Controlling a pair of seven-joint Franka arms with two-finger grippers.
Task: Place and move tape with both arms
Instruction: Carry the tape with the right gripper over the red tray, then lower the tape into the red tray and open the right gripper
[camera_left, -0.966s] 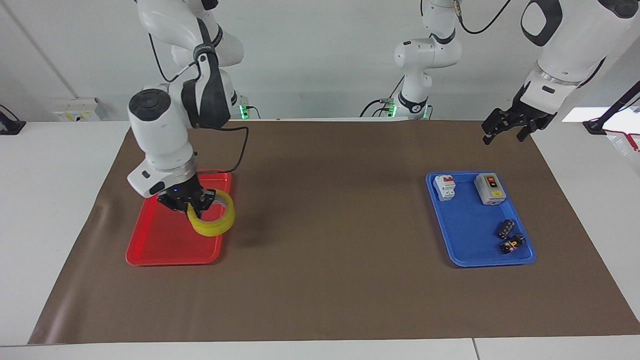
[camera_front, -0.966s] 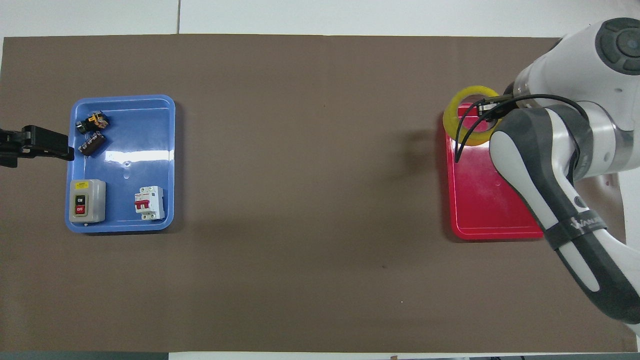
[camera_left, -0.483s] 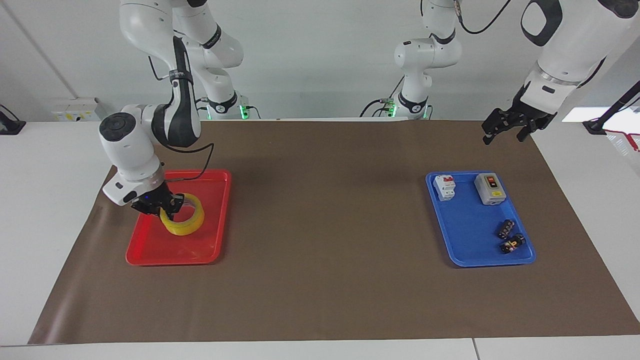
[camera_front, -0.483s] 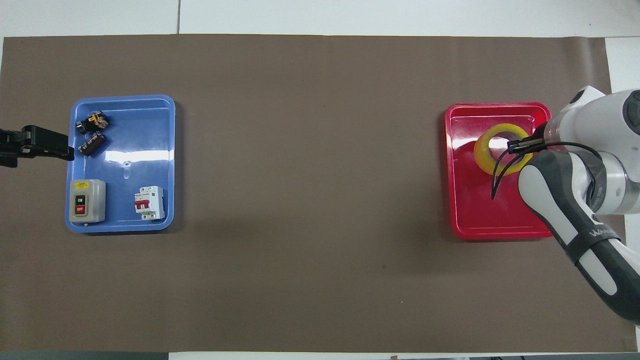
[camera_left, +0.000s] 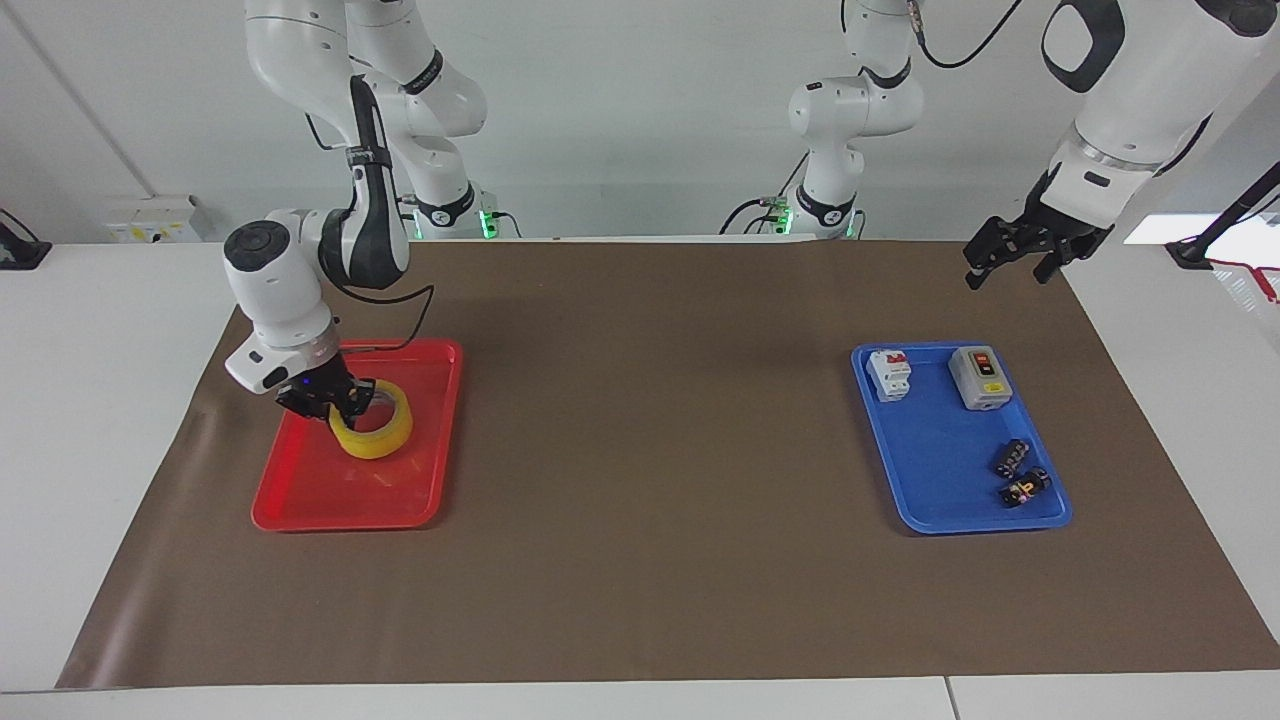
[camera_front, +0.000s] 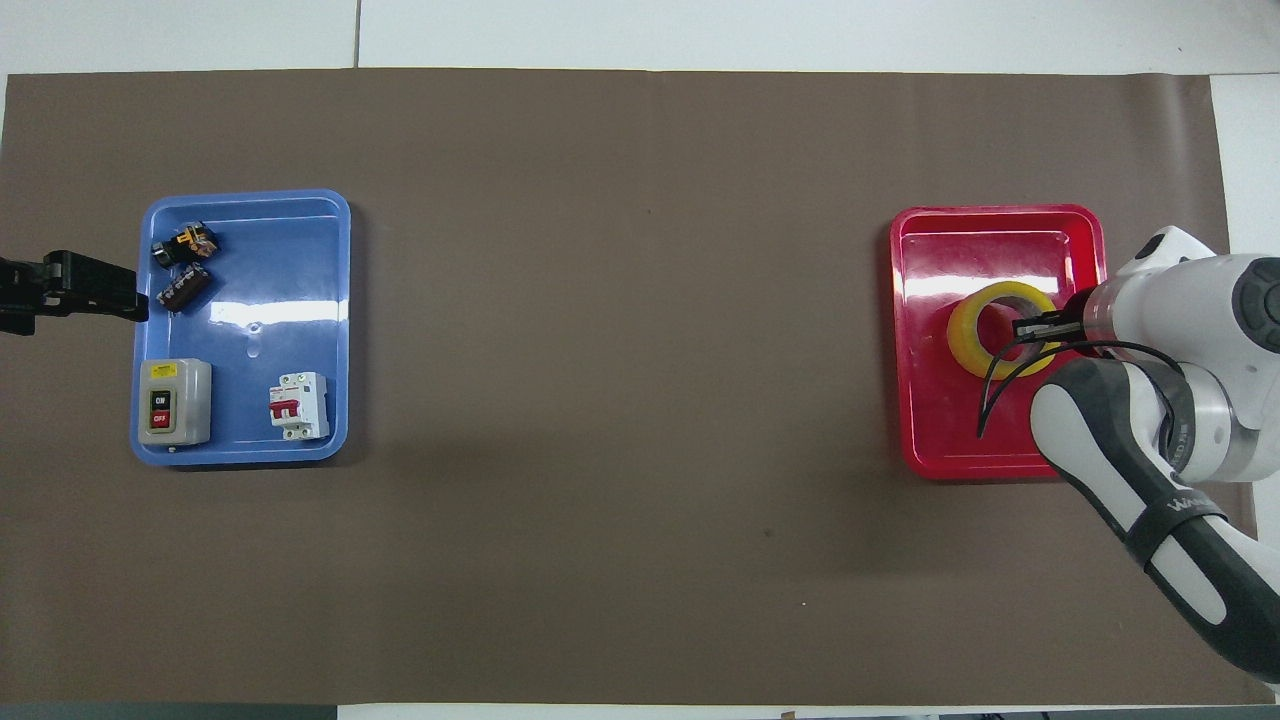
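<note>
Carried inward since a second ago, off the red tray's (camera_left: 300, 500) edge and lower over its middle: tape (camera_left: 375, 435), tilted, rim pinched in right jaws (camera_left: 335, 398). Wide apart and idle, left jaws (camera_left: 1010, 255) waiting past the blue tray (camera_left: 925, 500), well apart across the surface.

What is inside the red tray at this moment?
Only the yellow tape roll lies in the red tray, with the right gripper shut on its rim. The arm covers one tray corner in the overhead view.
</note>
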